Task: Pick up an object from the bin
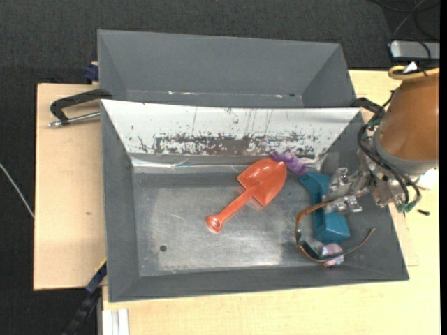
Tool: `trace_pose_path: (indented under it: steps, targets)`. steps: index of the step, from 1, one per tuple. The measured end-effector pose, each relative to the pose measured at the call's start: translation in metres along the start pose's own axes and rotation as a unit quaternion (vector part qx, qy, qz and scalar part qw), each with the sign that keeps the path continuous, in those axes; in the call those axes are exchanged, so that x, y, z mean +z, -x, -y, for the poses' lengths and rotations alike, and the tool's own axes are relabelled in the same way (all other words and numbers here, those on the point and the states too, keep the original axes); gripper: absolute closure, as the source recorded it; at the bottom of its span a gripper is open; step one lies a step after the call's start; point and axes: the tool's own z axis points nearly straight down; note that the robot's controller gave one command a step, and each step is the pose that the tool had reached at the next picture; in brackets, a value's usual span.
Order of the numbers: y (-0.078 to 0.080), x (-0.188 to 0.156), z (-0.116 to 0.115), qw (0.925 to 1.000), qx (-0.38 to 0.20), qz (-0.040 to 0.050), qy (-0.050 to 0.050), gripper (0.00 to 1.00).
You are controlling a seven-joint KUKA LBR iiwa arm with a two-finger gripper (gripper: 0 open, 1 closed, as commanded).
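My gripper (pixel 343 192) hangs low at the bin's right side, its metal body just over a teal blue plastic object (pixel 332 223) that runs from the back right toward the front right corner. A thin dark brown curved band (pixel 304 246) loops around the teal object's lower end, with a small pink and white piece (pixel 334 258) beside it. An orange toy shovel (pixel 257 185) lies to the left of the gripper in the middle of the bin, blade toward the back, handle pointing front left.
A small purple thing (pixel 292 162) lies against the back wall, between the shovel's blade and the teal object. The arm with its orange cover and cables reaches in over the right rim. Bare floor spreads over the bin's left half.
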Motion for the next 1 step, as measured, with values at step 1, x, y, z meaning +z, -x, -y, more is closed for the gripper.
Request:
trace_pose_path:
  steps: [1]
  targets:
    - [0.0005,-0.026,-0.0047,0.9993,-0.038,-0.0022,0.001,1.0]
